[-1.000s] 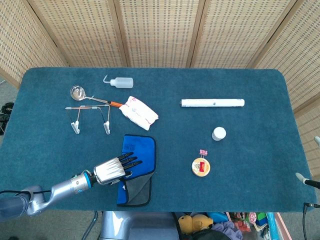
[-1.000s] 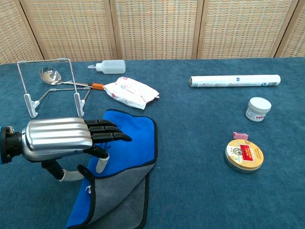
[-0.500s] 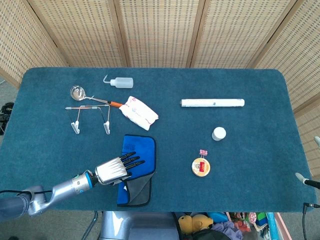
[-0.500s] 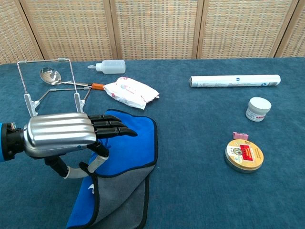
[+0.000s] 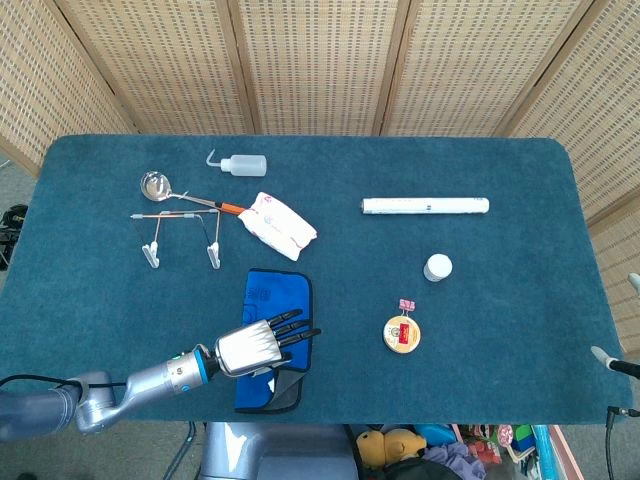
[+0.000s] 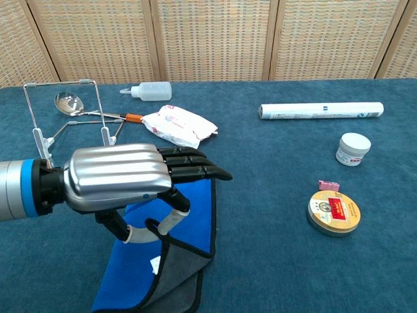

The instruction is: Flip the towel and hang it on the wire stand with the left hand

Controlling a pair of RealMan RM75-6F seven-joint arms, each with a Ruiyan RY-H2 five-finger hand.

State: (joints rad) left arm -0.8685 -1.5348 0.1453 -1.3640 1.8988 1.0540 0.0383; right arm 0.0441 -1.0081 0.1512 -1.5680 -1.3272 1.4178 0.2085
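Beneath the fingers [image 6: 195, 167], the towel [image 6: 133, 277].

the table [image 5: 520, 330] is covered in deep teal cloth. the left hand [image 6: 124, 179] has a ribbed silver back, black fingers [image 6: 195, 171], and a bright blue band with black at the wrist. under the fingers the towel [image 6: 189, 212] is royal blue with black edging, its turned-up corner grey. beyond the fingertips lies a white packet [image 6: 177, 125] with pink print, a clear-white squeeze bottle [image 6: 151, 91], and a silver spoon [image 6: 68, 103] with an orange handle band. the screens behind are woven tan.
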